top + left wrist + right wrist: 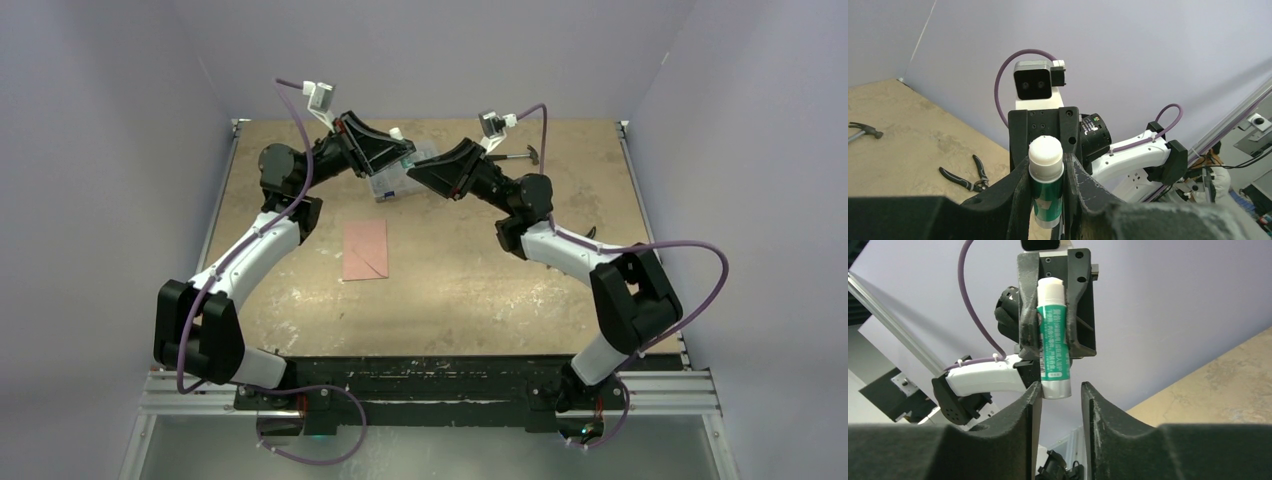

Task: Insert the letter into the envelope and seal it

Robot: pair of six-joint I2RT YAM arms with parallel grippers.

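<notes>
The salmon-pink envelope (365, 250) lies flat on the table, left of centre, with diagonal seams showing. The letter is out of view. Both arms are raised over the back of the table with their fingertips almost meeting. My left gripper (1046, 161) (403, 160) is shut on a green glue stick (1047, 187) with a white top end. In the right wrist view the same glue stick (1053, 340) stands upright in the left fingers. Its silver lower end is just beyond the tips of my right gripper (1057, 388) (416, 173). The right jaws stand apart with nothing between them.
A clear compartment box (392, 184) sits on the table under the two grippers. A hammer (865, 131) (521, 156) lies at the back right. Black-handled pliers (966, 178) lie on the table near the right arm. Purple walls close in the table's back and sides.
</notes>
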